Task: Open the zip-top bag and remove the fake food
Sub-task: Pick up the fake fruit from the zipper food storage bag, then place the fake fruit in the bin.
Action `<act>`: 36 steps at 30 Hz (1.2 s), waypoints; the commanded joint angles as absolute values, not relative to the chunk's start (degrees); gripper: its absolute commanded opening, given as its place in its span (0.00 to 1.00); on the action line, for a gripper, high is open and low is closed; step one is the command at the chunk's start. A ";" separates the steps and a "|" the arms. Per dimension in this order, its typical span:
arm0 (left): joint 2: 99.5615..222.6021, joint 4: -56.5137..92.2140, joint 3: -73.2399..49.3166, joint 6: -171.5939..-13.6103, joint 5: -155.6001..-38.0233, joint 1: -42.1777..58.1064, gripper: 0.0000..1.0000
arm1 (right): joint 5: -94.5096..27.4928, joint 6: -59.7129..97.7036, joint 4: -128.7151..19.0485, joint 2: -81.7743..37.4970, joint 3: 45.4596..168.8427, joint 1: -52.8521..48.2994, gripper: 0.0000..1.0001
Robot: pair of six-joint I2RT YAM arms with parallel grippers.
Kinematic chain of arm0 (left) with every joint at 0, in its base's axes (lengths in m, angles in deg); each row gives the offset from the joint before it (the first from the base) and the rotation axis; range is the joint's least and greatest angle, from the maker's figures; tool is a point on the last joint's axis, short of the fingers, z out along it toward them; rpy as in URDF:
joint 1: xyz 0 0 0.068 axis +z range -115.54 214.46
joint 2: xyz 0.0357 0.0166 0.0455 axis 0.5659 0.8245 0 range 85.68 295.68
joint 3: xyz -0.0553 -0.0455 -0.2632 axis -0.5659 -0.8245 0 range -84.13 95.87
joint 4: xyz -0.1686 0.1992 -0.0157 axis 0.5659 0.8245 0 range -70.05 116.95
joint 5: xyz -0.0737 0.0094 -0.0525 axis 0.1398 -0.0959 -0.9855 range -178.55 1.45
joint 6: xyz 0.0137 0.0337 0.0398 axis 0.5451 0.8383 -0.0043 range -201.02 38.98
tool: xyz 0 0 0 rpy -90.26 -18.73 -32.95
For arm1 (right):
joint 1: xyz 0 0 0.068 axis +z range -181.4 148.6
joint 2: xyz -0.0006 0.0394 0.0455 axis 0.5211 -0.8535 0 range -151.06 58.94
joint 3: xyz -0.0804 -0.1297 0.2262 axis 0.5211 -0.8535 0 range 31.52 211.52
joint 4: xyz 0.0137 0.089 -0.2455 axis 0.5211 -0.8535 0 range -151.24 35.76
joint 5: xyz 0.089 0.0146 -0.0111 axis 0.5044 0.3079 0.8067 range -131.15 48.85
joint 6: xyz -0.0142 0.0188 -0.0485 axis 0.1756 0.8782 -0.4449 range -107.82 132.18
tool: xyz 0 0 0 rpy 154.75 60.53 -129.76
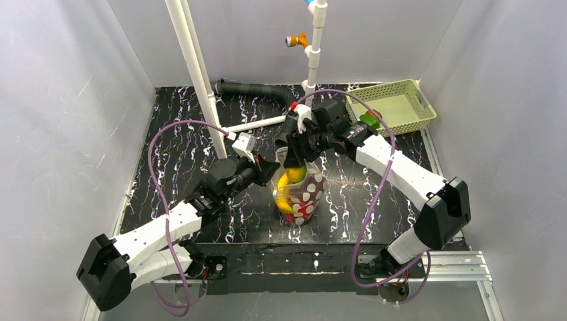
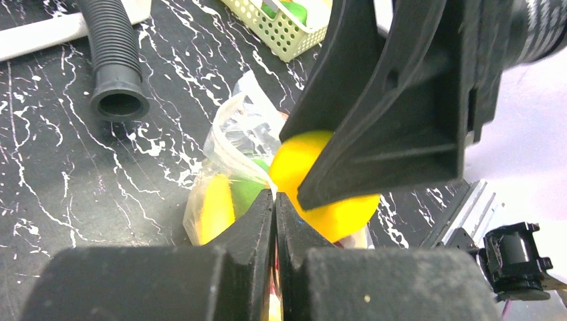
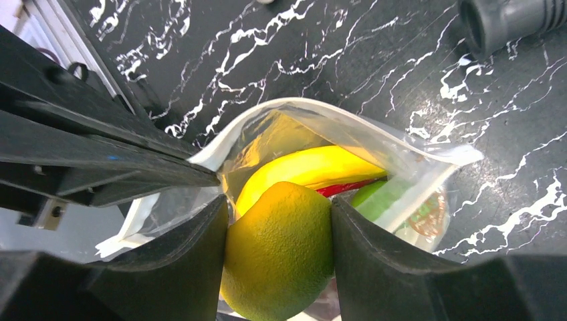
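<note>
You see no words, no numbers, no signs you can read, only white round dots on the zip-top bag [image 1: 305, 198].

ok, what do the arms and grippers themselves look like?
Both the left arm and right arm have white links with bulky black joint housings. A purple cable loops along each. The left gripper and right gripper are matte black with wedge-shaped fingers. No markings readable.

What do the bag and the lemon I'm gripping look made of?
The bag looks like thin clear plastic film, glossy. It is see-through and creased, with bright glints. The lemon is probably moulded plastic with a satin finish, going by its pitted peel texture and soft highlights. How firm it is cannot be told.
</note>
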State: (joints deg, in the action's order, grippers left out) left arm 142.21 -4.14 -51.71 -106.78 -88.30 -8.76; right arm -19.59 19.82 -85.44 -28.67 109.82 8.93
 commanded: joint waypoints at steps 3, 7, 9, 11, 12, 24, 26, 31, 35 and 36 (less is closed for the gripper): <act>142.80 -5.88 -50.57 -106.73 -90.51 -8.35 0.00 | -14.27 22.53 -82.57 -28.11 115.13 4.80 0.23; 142.47 -3.43 -50.47 -107.08 -86.58 -8.38 0.00 | -12.56 23.67 -81.14 -26.74 113.76 4.13 0.23; 142.44 -2.99 -50.50 -107.29 -85.74 -8.37 0.00 | -12.11 24.18 -80.84 -26.05 113.18 3.90 0.23; 142.60 -2.62 -50.45 -107.38 -85.47 -8.42 0.00 | -11.91 24.51 -80.72 -25.60 113.08 3.40 0.23; 142.55 -2.49 -50.40 -107.40 -85.40 -8.38 0.00 | -11.78 24.85 -80.70 -25.39 113.23 2.90 0.23; 142.59 -1.81 -50.18 -107.16 -85.13 -8.36 0.00 | -7.50 28.88 -78.50 -23.59 113.57 -9.96 0.23; 142.46 -1.63 -50.06 -107.04 -85.31 -8.37 0.00 | -7.72 28.92 -77.76 -23.71 113.58 -12.88 0.23; 141.78 -1.24 -49.96 -106.83 -85.63 -8.39 0.00 | -8.11 29.42 -74.25 -25.57 113.47 -21.63 0.23; 141.67 -1.37 -50.02 -106.77 -86.20 -8.37 0.00 | -9.52 30.21 -71.12 -27.99 113.89 -28.63 0.23; 141.76 -1.39 -49.89 -106.80 -86.30 -8.40 0.00 | -10.48 30.44 -70.47 -28.79 114.20 -30.61 0.23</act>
State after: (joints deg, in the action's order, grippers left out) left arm 142.93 -1.76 -51.71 -107.44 -86.22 -8.71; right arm -8.94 29.02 -76.13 -26.44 112.40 -24.97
